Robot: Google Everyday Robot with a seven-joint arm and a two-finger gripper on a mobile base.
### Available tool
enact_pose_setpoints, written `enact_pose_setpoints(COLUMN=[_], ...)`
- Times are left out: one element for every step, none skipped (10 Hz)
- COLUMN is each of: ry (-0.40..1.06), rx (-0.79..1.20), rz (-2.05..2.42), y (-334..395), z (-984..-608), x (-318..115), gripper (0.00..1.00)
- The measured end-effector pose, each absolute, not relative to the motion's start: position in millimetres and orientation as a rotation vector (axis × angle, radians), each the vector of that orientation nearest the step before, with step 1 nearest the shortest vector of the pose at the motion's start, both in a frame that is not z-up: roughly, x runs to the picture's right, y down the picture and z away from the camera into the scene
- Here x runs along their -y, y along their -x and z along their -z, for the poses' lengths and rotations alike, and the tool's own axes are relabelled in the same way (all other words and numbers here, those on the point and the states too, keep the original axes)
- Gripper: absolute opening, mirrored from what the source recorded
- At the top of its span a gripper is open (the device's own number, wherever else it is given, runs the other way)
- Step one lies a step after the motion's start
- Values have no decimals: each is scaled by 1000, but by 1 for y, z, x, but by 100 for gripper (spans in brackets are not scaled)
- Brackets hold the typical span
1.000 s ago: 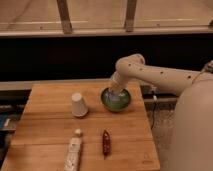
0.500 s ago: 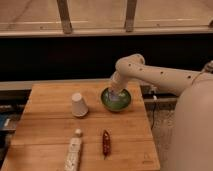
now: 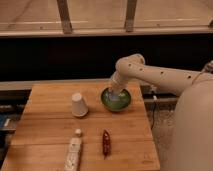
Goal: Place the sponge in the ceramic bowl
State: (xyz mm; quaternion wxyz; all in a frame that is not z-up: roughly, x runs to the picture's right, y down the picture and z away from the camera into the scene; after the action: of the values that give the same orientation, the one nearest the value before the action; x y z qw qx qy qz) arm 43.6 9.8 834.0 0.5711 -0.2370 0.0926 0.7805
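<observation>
Pointing down from the end of the white arm [image 3: 160, 75], the gripper [image 3: 115, 94] is over the bowl [image 3: 105, 100], high enough that its tip is above the rim. Whether it is wide, narrow or holding anything cannot be told, since its tip merges with what shows beneath it. The sponge [image 3: 115, 104] shows only as a pale blue-grey patch right at the gripper's tip; I cannot tell if the two touch. The bowl is green and glossy and stands on the bench [image 3: 45, 127] near its back edge, right of the middle and short of the back right corner. An upside-down white cup [image 3: 79, 105] stands just to its left, apart from it, about midway along the bench. Toward the front edge, a slim red thing [image 3: 105, 143] lies with its length running front to back, well apart from the bowl. Left of it, a white tube [image 3: 74, 152] lies the same way, its cap toward the back and its other end at the front edge. The arm reaches in over the right edge from the robot's pale body [image 3: 195, 130], which stands beside the front right corner.
</observation>
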Motion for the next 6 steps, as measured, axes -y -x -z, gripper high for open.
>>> enact_pose_setpoints(ry=[556, 556, 556, 556, 556, 556], rx=[-217, -217, -217, -217, -217, -217], rz=[-1831, -1831, -1831, -1831, -1831, -1831], y=[-44, -44, -44, -44, -44, -44], z=[-834, -834, -834, -834, -834, -834], x=[-10, -10, -10, -10, -10, -10], gripper=[52, 60, 70, 79, 80, 80])
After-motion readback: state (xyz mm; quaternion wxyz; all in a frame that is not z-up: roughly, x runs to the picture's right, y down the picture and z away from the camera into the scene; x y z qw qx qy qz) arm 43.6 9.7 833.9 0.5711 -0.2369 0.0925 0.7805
